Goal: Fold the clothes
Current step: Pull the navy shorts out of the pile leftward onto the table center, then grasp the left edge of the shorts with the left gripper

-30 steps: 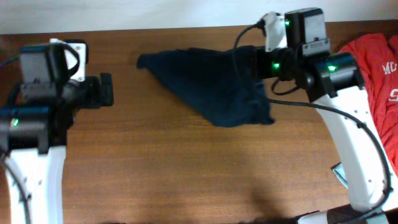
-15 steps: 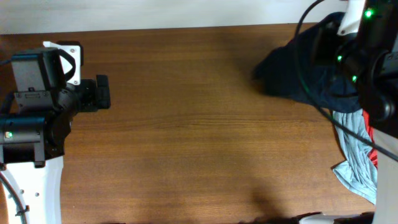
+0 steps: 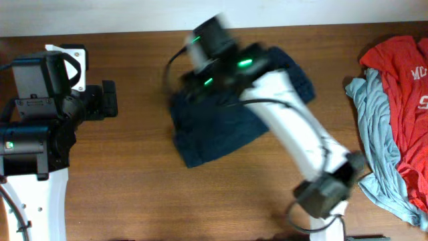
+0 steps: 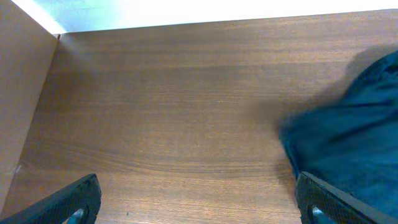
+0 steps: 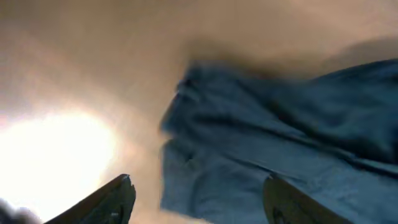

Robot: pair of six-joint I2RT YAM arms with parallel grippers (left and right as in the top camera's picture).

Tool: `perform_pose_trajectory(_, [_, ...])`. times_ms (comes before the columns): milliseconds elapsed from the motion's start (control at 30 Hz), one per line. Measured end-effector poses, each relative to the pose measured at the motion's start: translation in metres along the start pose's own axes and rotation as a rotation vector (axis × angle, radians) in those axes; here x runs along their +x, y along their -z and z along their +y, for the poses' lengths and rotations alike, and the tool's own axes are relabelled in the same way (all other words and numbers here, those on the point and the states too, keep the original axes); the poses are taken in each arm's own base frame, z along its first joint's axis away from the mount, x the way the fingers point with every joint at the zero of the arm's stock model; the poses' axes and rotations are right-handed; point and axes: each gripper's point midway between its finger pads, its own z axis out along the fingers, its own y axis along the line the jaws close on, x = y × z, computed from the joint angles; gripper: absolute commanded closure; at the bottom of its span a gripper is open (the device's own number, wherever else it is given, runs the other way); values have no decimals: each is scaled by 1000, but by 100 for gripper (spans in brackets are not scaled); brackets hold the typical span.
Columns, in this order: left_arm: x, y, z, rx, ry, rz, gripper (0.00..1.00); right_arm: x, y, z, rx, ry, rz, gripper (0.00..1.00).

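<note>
A dark navy garment (image 3: 214,134) lies crumpled on the wooden table (image 3: 134,187), at the centre. My right arm (image 3: 287,120) stretches across it, blurred by motion. In the right wrist view my right gripper (image 5: 198,186) hangs well above the navy garment (image 5: 267,137), open, with nothing between its fingers. At the left my left gripper (image 3: 110,99) stands open and points toward the cloth. In the left wrist view the left gripper (image 4: 198,186) is wide open over bare wood, and the navy garment (image 4: 348,137) lies ahead to the right.
A pile of clothes sits at the table's right edge: a red shirt (image 3: 401,80) on top of a light blue garment (image 3: 374,154). A pale wall (image 3: 134,13) runs along the table's far edge.
The right arm swung from the far right to the table's centre with the navy garment, and its jaws have opened. The garment now lies on the table. The left arm stayed still.
</note>
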Motion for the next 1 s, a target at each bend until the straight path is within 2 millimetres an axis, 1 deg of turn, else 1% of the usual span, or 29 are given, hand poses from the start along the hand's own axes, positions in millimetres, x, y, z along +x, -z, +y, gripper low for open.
perform_pose_trajectory(33, [1,0,0,0,0,3,1,8,-12,13,-14,27,36,26])
perform_pose_trajectory(67, [2,0,0,1,-1,8,1,15,-20,23,-18,56,62,25])
perform_pose_trajectory(100, [4,0,0,1,-2,16,1,19,-23,30,-16,78,73,25])
perform_pose_trajectory(167, [6,0,0,2,-3,23,1,21,-21,32,7,95,75,24])
perform_pose_trajectory(233, [6,0,0,2,-3,23,1,23,-16,21,54,88,79,21])
perform_pose_trajectory(300, [6,0,0,2,-3,24,1,26,-10,1,106,56,97,19])
perform_pose_trajectory(367, [6,0,-1,6,-3,24,1,32,-4,-33,167,-15,131,16])
perform_pose_trajectory(433, [6,0,-5,28,-3,23,1,40,3,-67,208,-98,169,16])
perform_pose_trajectory(533, [6,-3,-13,73,-4,31,0,52,16,-118,227,-246,210,16])
perform_pose_trajectory(600, [9,-7,-19,100,-7,50,1,60,23,-139,227,-315,230,13])
perform_pose_trajectory(633, [11,-12,-23,117,-11,70,1,64,24,-147,227,-344,239,11])
perform_pose_trajectory(733, [17,-27,-37,169,-20,120,1,71,26,-163,225,-433,254,9])
perform_pose_trajectory(767, [18,-33,-42,193,-23,138,1,75,24,-170,226,-468,258,8])
perform_pose_trajectory(867, [25,-51,-59,269,-23,199,1,83,16,-188,231,-558,255,7])
perform_pose_trajectory(933, [30,-61,-70,321,-18,235,1,91,8,-207,244,-634,250,7])
perform_pose_trajectory(1000, [34,-69,-78,364,-11,265,1,102,-3,-232,261,-702,239,7])
